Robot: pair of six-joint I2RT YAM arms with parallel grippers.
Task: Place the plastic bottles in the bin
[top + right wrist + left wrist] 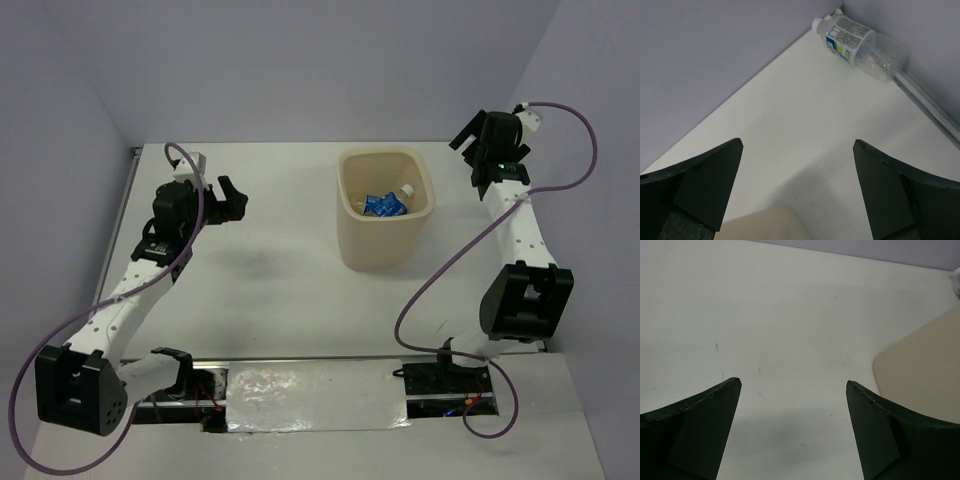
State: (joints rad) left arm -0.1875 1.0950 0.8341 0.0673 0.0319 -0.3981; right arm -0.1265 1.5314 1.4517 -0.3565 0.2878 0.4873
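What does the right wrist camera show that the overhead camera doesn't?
Only the right wrist view: a clear bottle lying on its side in the table's far corner. Only the overhead view: the left arm, and bottles lying inside the bin. Both: the white table and the right arm's open fingers.

I work over a white table (290,290), matte and faintly scuffed, which fills the middle of the top view. Pale lavender walls (300,60) close it in across the top and down both sides, meeting in a corner at upper right. A metal rail (927,105) runs along the wall's foot at the right of my right wrist view. At bottom centre lies a shiny strip (315,395), perhaps foil. The light is soft and even.
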